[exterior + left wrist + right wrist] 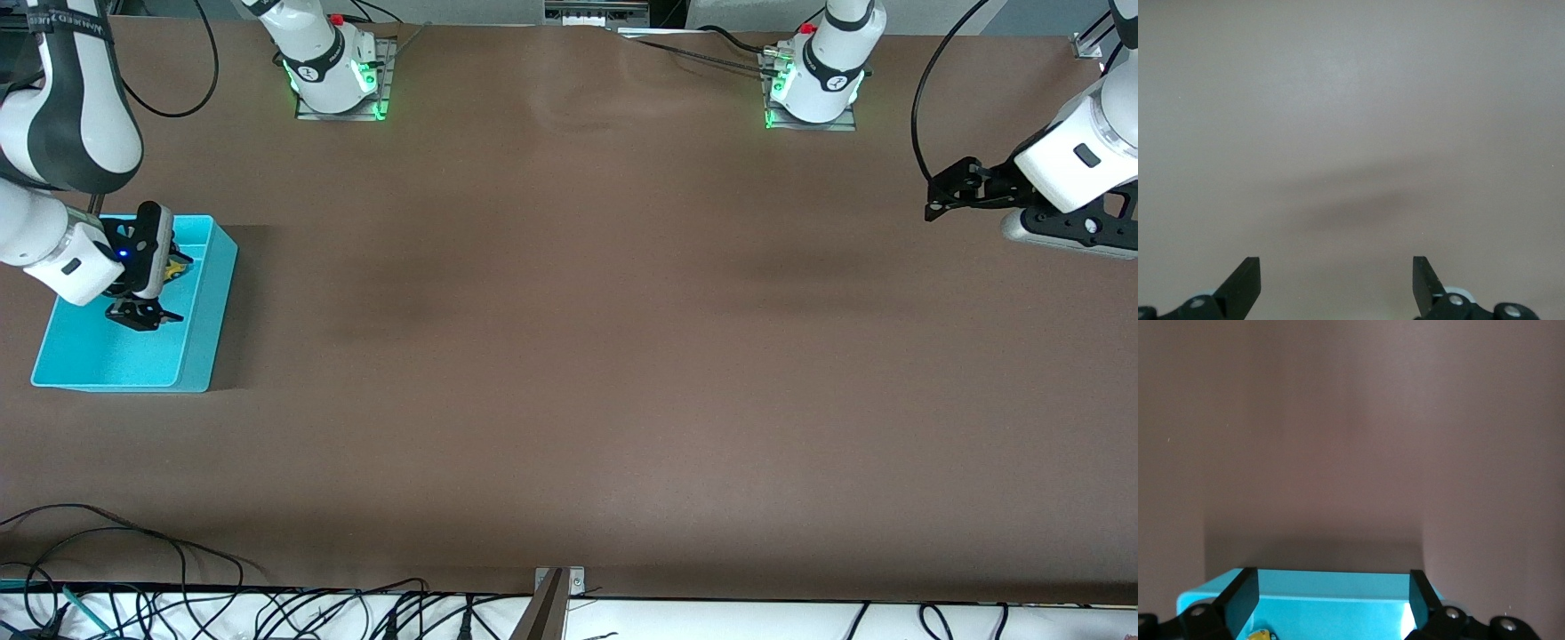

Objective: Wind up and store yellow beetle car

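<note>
**One car in one bin, two arms with open grippers**

One turquoise bin (pixel 200 307) is sitting on the brown table (pixel 569 356) at the right arm's end, and it is serving here as the landmark. One yellow beetle car (pixel 180 264) is lying inside the bin, in the part of it farther from the front camera; only a small yellow patch of the car is showing in the front view, the rest being covered by the gripper above it. In the right wrist view the same car (pixel 1261 634) is peeking out as a sliver of yellow on the bin's floor (pixel 1338 613), near one finger (too little of it is showing to tell which way it is facing).

Two grippers are in view. The right gripper (pixel 142 313) is hanging over the inside of the bin, its two fingers (pixel 1238 597) standing wide apart and holding nothing; the car is lying loose below, apart from both fingers.

The left gripper (pixel 947 191) is waiting well apart from the bin, up over the left arm's end of the table. Its fingers (pixel 1245 283) are also spread wide and are gripping nothing, with only bare table beneath them.
</note>
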Controlling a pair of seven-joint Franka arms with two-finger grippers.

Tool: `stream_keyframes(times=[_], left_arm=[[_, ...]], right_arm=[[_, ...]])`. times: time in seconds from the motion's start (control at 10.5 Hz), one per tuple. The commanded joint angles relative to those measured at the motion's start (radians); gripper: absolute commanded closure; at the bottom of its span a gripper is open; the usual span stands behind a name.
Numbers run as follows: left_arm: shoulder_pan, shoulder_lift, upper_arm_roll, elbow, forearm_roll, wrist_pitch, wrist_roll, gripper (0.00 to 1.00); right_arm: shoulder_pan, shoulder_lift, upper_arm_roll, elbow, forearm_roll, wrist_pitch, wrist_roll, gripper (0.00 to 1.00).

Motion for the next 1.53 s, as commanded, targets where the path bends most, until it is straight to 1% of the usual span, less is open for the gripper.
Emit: stream_keyframes(times=[0.0, 0.1, 0.29, 0.38, 0.67, 0.86, 1.15, 1.34, 1.43], left_arm=[[0.002, 0.015, -0.002, 0.032, -0.012, -0.021, -0.006, 0.00], [0.002, 0.015, -0.002, 0.032, -0.012, -0.021, -0.008, 0.00], [0.004, 0.015, -0.002, 0.032, -0.012, -0.021, -0.006, 0.00], [0.002, 0.015, -0.002, 0.032, -0.012, -0.021, -0.006, 0.00], [-0.001, 0.015, -0.002, 0.032, -0.012, -0.021, -0.008, 0.00], [-0.001, 0.015, -0.002, 0.032, -0.012, -0.021, -0.006, 0.00], [-0.001, 0.015, -0.002, 0.032, -0.012, -0.021, -0.009, 0.00], [0.001, 0.026, -0.002, 0.037, -0.015, -0.020, -0.008, 0.00], [0.001, 0.026, -0.002, 0.037, -0.015, -0.020, -0.008, 0.00]], right_arm=[[0.012, -0.057, -0.001, -0.015, 0.002, -0.019, 0.200, 0.00], [0.014, -0.066, -0.001, -0.017, 0.004, -0.017, 0.294, 0.00], [0.040, -0.094, -0.001, -0.018, 0.006, -0.022, 0.386, 0.00], [0.058, -0.104, -0.003, -0.017, 0.007, -0.025, 0.484, 0.00], [0.116, -0.124, -0.012, 0.008, 0.010, -0.091, 0.777, 0.00], [0.158, -0.123, -0.027, 0.069, 0.010, -0.147, 1.002, 0.00], [0.208, -0.115, -0.030, 0.185, 0.010, -0.253, 1.340, 0.00], [0.225, -0.115, -0.032, 0.225, 0.010, -0.314, 1.472, 0.00], [0.227, -0.123, -0.032, 0.238, 0.006, -0.359, 1.489, 0.00]])
